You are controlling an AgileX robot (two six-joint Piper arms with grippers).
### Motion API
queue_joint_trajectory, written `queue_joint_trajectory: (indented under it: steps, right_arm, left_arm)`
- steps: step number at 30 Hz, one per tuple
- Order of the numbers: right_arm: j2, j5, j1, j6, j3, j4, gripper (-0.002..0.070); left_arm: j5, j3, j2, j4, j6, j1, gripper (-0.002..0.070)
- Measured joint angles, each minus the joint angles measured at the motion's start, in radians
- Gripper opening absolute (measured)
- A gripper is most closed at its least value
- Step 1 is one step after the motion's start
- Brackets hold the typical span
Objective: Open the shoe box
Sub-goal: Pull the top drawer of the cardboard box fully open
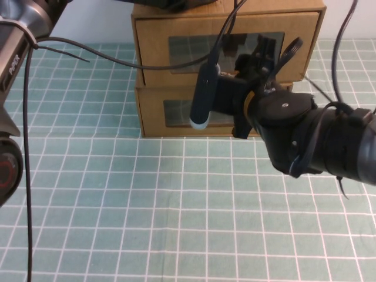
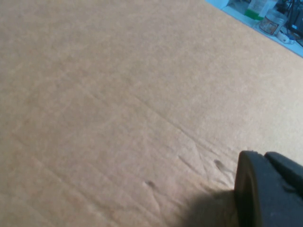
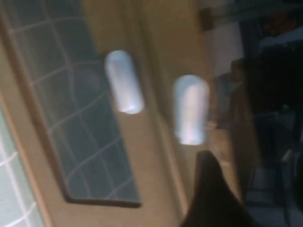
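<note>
- Two stacked shoe boxes (image 1: 154,114) sit at twelve o'clock on the desk (image 1: 117,205).
- My right pincer (image 3: 157,97), spread wide and empty, faces their windowed fronts.
- My left pincer (image 2: 267,189) hovers over plain cardboard; its grip I cannot tell.

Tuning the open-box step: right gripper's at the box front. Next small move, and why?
Probably ease the right gripper in toward the box front: its fingers are apart there, holding nothing yet. The left gripper is over the box top.

The green, white-gridded table (image 1: 117,205) carries the lower shoe box (image 1: 170,111) of a two-high stack near its far edge.
</note>
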Motion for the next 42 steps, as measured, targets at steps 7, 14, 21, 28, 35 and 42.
queue_joint_trajectory:
  steps: [7, 14, 21, 28, 35, 42]
  right_arm:
    - [0.059, 0.039, 0.032, 0.001, 0.0, -0.005, 0.0343]
    - [0.089, 0.081, 0.049, 0.025, 0.0, -0.036, 0.0343]
    - [0.121, 0.112, 0.049, 0.043, -0.022, -0.036, 0.0343]
    - [0.145, 0.109, 0.036, 0.047, -0.064, -0.037, 0.0343]
    - [0.156, 0.06, 0.003, 0.047, -0.099, -0.04, 0.033]
    - [0.194, 0.06, -0.011, 0.047, -0.116, -0.076, 0.0235]
  left_arm:
    - [0.0, 0.0, 0.0, -0.002, 0.0, 0.0, -0.0005]
    - [0.0, 0.0, 0.0, -0.004, 0.0, 0.0, -0.0005]
    - [0.002, 0.0, 0.0, -0.004, 0.0, 0.0, -0.0005]
    - [0.004, 0.0, 0.0, -0.007, 0.0, 0.002, -0.0006]
    - [0.01, 0.0, 0.003, -0.025, 0.0, 0.01, -0.0005]
    - [0.012, 0.0, 0.009, -0.029, 0.0, 0.012, -0.0006]
